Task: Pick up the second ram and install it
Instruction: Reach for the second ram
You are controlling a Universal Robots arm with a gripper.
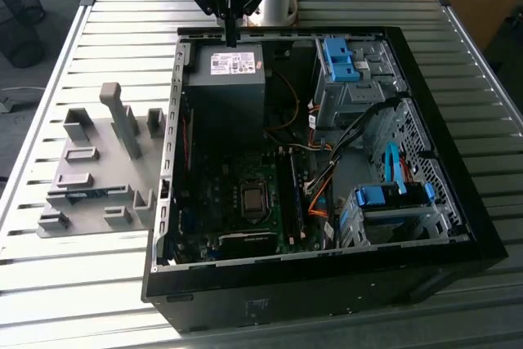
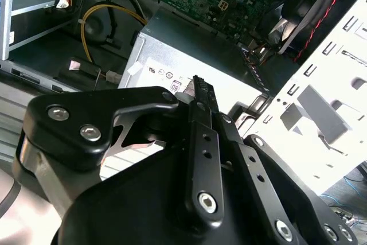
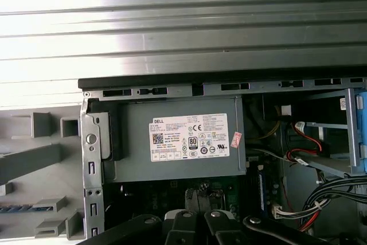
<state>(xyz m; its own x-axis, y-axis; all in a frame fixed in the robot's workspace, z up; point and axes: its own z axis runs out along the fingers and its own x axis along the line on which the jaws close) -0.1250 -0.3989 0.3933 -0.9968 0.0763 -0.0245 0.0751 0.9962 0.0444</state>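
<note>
The second ram point(image 1: 87, 194) is a thin blue-green strip lying in a holder of the grey fixture point(image 1: 90, 161), on the exterior view's left beside the open computer case. Its blue edge point(image 3: 16, 207) also shows in the first wrist view. My gripper point(image 1: 231, 37) hangs over the far rim of the case, above the grey power supply point(image 1: 229, 79), well away from the ram. Its fingers point(image 2: 200, 93) are shut together and hold nothing. The long black memory slots point(image 1: 288, 194) sit on the motherboard point(image 1: 237, 218) beside the CPU socket point(image 1: 253, 199).
The black case point(image 1: 458, 226) lies open on a slatted metal table point(image 1: 73, 300). Drive cages with blue latches point(image 1: 343, 59) and bundled cables point(image 1: 327, 194) crowd the case on the exterior view's right. Upright grey posts point(image 1: 122, 116) rise from the fixture.
</note>
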